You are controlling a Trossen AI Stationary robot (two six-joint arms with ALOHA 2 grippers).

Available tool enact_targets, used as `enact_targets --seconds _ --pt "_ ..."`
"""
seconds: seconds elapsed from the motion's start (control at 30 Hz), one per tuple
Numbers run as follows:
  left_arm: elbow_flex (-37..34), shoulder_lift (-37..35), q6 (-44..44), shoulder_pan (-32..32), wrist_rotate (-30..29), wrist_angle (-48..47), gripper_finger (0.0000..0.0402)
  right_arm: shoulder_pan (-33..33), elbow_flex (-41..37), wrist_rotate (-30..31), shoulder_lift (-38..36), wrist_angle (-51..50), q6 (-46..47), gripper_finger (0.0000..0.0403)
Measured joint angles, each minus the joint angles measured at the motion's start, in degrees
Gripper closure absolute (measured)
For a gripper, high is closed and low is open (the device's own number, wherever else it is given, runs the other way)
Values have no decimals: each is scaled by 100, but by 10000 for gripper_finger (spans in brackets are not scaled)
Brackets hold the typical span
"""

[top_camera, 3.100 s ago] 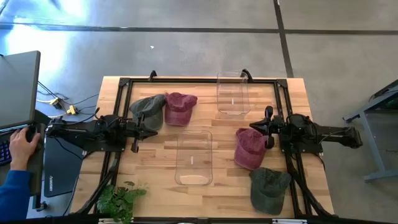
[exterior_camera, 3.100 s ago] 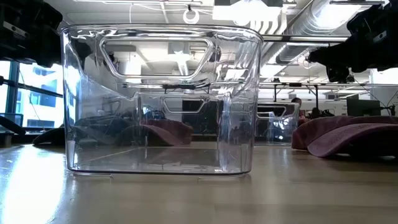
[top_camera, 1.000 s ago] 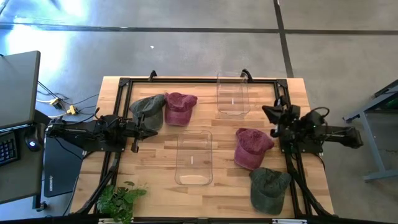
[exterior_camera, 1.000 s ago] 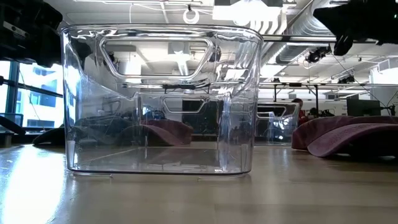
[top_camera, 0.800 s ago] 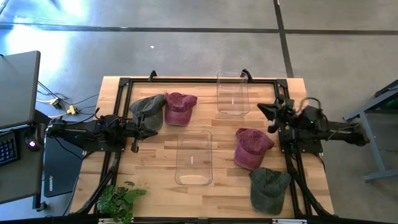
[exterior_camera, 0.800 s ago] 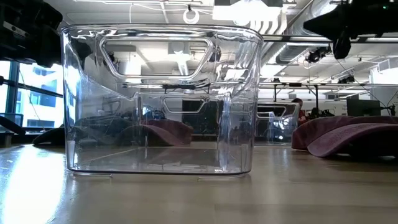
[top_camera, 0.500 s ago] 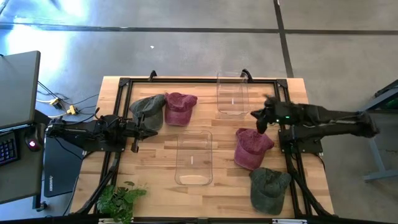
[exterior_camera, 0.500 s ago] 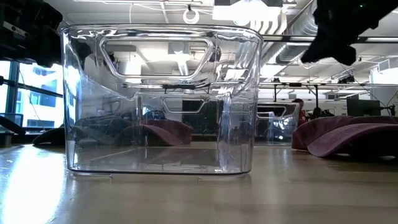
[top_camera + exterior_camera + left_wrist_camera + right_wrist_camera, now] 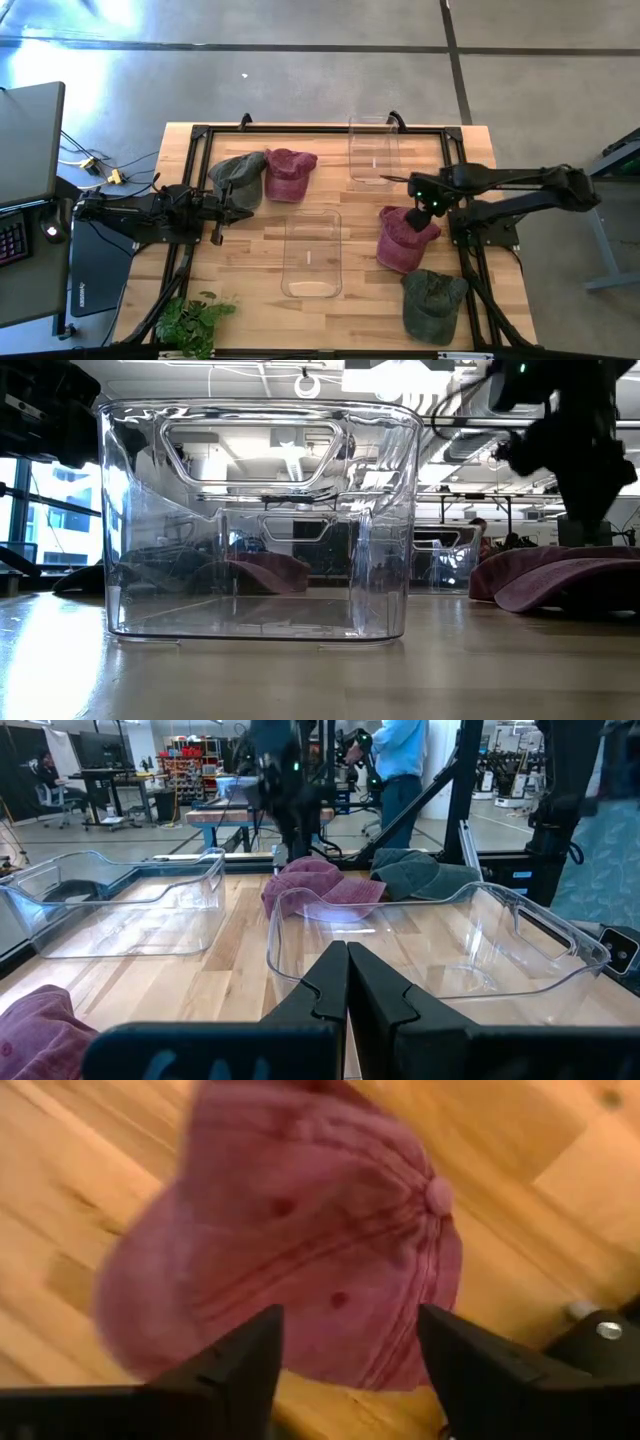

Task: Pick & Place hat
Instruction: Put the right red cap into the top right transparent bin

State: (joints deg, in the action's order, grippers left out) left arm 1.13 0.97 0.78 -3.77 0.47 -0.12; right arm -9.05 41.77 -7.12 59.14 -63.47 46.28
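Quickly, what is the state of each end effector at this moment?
Left end effector: closed, holding nothing, beside the olive hat.
Right end effector: open, holding nothing, above the maroon hat.

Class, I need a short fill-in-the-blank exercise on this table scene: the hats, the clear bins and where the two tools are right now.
1. The right tool is open above the ____ hat.
2. The table holds ____ hats in all.
3. The left tool is ____, its fingers pressed together.
4. The number of clear bins on the table is ____.

Missing words: red; four; shut; two
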Motion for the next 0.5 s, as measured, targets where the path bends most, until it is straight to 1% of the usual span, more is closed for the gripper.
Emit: enact_targets --seconds 0.07,0.17,0.27,0.33,0.43,0.5 --pt "0 0 0 0 0 -2 401 -138 -324 8 93 226 -136 153" --pt "0 -1 0 0 0 -1 401 -314 -814 113 135 622 -177 140" --pt "-1 -2 0 0 0 0 401 -424 -1291 99 129 1123 -217 141" --pt "0 0 0 0 0 -1 401 -451 -1569 32 124 1668 -275 144" --pt "0 -2 1 0 0 0 401 -449 -1962 -175 124 2646 -281 151" --pt "-2 0 2 0 0 -1 401 -456 -2148 -315 75 2958 -264 160"
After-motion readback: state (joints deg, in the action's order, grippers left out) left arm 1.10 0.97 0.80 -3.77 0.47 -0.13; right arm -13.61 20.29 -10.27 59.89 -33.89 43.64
